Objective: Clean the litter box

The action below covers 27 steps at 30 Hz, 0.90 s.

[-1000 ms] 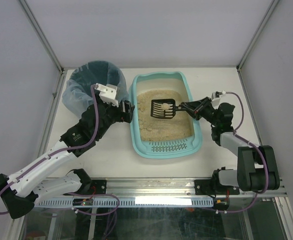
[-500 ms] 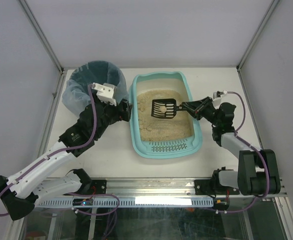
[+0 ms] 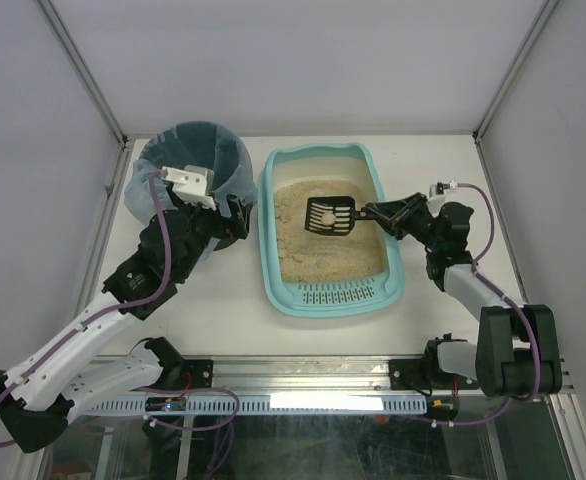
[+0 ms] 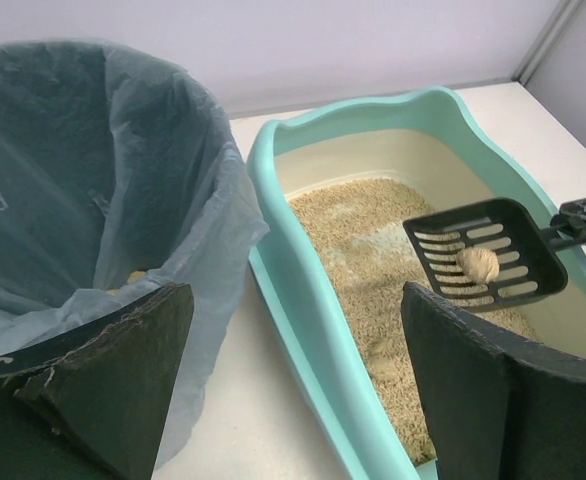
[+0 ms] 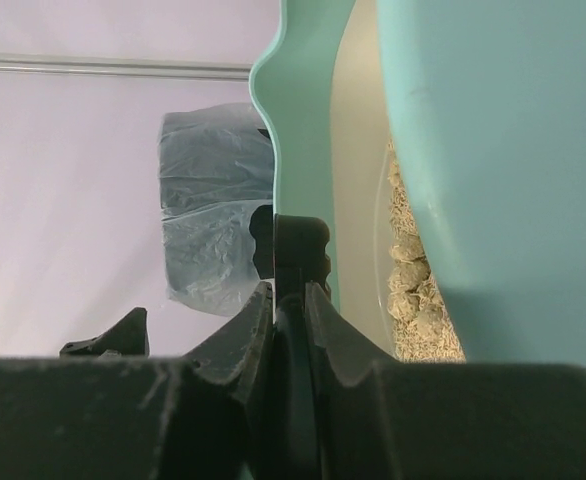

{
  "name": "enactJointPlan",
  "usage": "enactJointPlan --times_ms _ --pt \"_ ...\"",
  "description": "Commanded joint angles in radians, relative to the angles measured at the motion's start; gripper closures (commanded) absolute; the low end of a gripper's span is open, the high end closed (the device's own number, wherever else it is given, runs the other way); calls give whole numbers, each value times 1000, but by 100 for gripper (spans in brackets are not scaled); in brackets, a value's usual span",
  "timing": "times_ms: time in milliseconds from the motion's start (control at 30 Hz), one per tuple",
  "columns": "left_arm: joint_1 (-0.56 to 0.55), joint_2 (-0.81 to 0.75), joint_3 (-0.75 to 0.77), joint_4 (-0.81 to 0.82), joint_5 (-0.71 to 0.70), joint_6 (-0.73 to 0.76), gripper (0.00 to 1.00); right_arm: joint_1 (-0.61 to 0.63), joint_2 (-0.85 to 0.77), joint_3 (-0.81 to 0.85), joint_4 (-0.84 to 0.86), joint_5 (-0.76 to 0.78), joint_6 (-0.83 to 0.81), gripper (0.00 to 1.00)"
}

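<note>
We are working at the litter box [image 3: 269,262], which is sitting in the middle of the table [image 3: 438,165]. Its slotted grate [image 3: 338,294] is lying at the end nearest our bases, and beige litter [image 3: 338,255] is covering its floor. Our right gripper [image 3: 379,212] is reaching in over the box's right rim and clamping tight on the handle of a black slotted scoop [image 3: 333,216]. The scoop's blade is hovering above the litter, toward the far half of the box, and it is carrying one small pale round clump [image 3: 324,211]. Our left gripper [image 3: 236,220] is hanging just outside the box's left wall, at the near right edge of the lined bin, with its jaws spread wide and nothing between them. In the left wrist view its dark fingers [image 4: 123,370] are framing the box's left rim. A round bin [image 3: 188,150] with a bluish bag liner is standing just left of the box's far left corner. Its liner is bulging close to the box wall, and we cannot tell whether the two are actually touching.
</note>
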Motion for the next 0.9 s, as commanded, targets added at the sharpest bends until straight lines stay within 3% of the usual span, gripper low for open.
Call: enactJointPlan --times_ms 0,200,367,700,867 --pt "47 -47 1 67 1 -18 13 20 -69 102 -98 31 -25 100" --pt "129 -122 -33 96 10 -55 12 63 -98 255 -262 102 -61 100" --pt "136 -180 -49 97 -56 -61 12 153 -49 433 -331 189 -80 100" --pt "145 -307 -95 96 -255 -95 11 371 267 901 -441 305 -189 100" --pt "149 -313 -98 96 -278 -91 11 468 449 1170 -512 349 -298 100"
